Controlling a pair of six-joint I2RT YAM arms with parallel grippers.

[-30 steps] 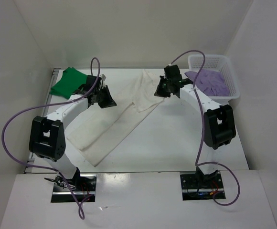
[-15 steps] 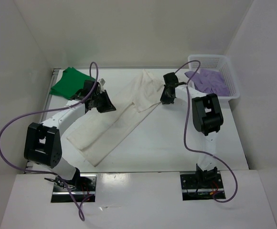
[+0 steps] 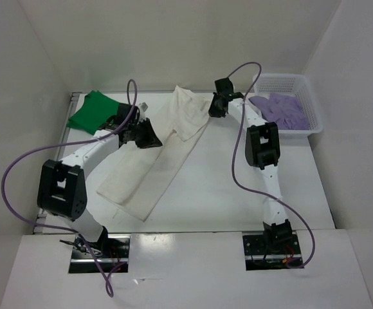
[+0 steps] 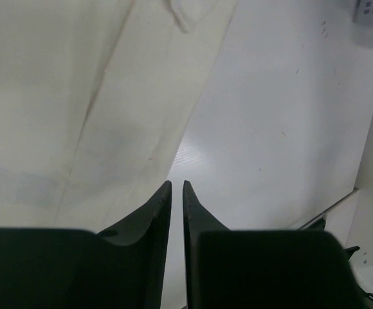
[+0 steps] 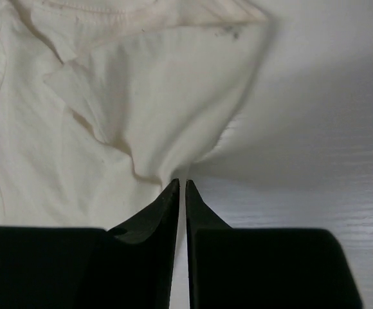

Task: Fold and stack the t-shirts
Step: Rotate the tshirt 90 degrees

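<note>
White t-shirt [image 3: 153,168]: laid diagonally. R gripper [image 5: 181,184] closed, pinching its bunched edge. L gripper [image 4: 177,187] closed above the white t-shirt, empty. Green t-shirt [image 3: 91,111] far-left; lavender t-shirt [image 3: 286,111] in basket [image 3: 283,76].

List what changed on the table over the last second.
The right gripper, jaws shut on the white t-shirt, moved toward the far edge and slightly leftward, dragging that side along, so the shirt now lies narrower. The left gripper shifted only slightly. The green t-shirt and the lavender t-shirt in the basket stayed put.
</note>
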